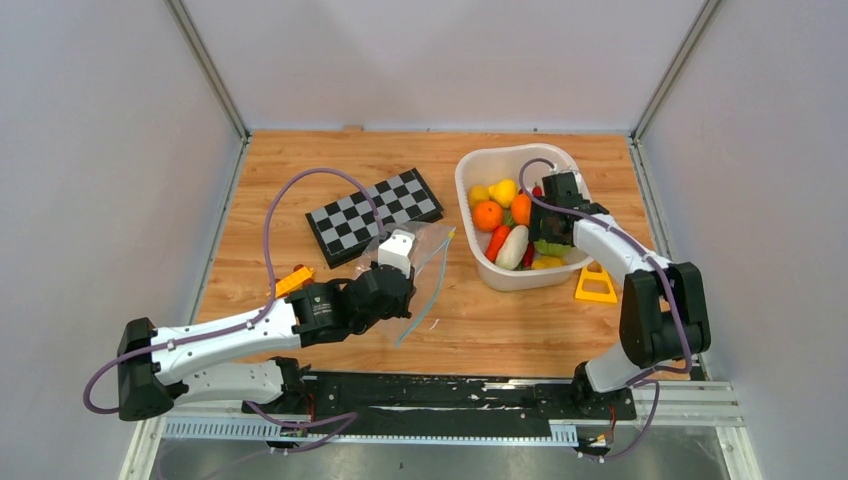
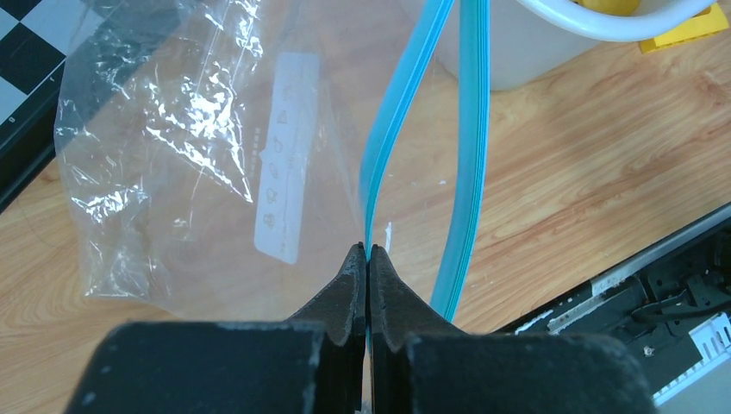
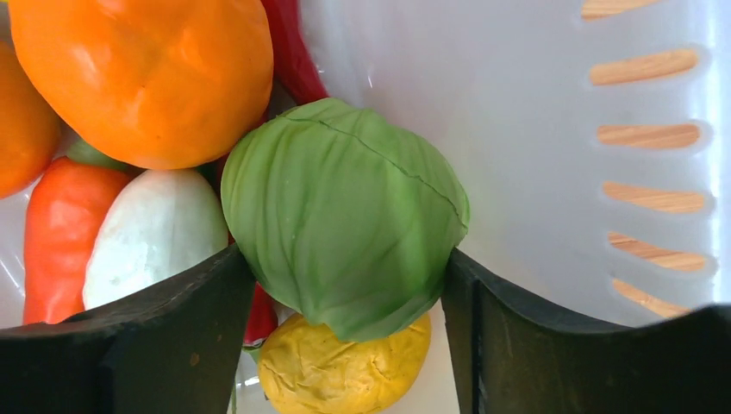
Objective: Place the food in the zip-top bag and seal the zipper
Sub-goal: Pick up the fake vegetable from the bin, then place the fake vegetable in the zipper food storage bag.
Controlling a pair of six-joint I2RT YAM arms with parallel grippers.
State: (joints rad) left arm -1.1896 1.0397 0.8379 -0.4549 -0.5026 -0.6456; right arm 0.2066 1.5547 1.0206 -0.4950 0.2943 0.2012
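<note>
The clear zip-top bag (image 1: 428, 255) (image 2: 172, 155) hangs over the wooden table beside the basket. My left gripper (image 1: 403, 285) (image 2: 368, 250) is shut on one lip of its teal-blue zipper (image 2: 384, 147); the other lip (image 2: 470, 172) hangs loose to the right, so the mouth gapes. The food sits in the white basket (image 1: 470, 170) (image 3: 534, 129): an orange (image 1: 488, 214) (image 3: 146, 78), a white radish (image 1: 512, 247) (image 3: 151, 233), a yellow piece (image 3: 345, 366). My right gripper (image 1: 548, 235) (image 3: 340, 254) reaches into the basket, both fingers pressed against the sides of the green cabbage (image 3: 345, 207), which rests on the yellow piece.
A folded chessboard (image 1: 375, 213) lies behind the bag. A yellow triangular toy (image 1: 596, 285) sits right of the basket, an orange-yellow toy (image 1: 292, 280) behind my left arm. The black base rail (image 1: 470, 392) runs along the near edge.
</note>
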